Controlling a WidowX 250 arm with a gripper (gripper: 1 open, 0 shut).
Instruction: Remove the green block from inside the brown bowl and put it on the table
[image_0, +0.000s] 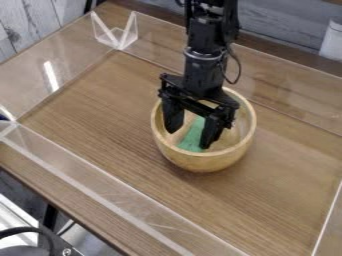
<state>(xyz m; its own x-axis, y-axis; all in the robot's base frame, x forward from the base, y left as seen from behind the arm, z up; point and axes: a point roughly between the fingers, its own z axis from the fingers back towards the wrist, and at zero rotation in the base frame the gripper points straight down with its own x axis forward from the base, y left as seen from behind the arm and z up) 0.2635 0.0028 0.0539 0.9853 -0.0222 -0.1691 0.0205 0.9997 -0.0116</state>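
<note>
The brown bowl (174, 150) stands on the table (94, 115), a little right of its middle. Inside it lies the green block (199, 133), leaning against the bowl's inner wall. My black gripper (198, 122) hangs straight down over the bowl, open, with one finger on each side of the block's upper part. Its fingertips reach below the rim. Part of the block is hidden behind the fingers, and I cannot tell whether they touch it.
Low clear acrylic walls (80, 170) edge the tabletop on all sides. A clear triangular bracket (118, 30) stands at the back left corner. Bare wood lies left of and in front of the bowl.
</note>
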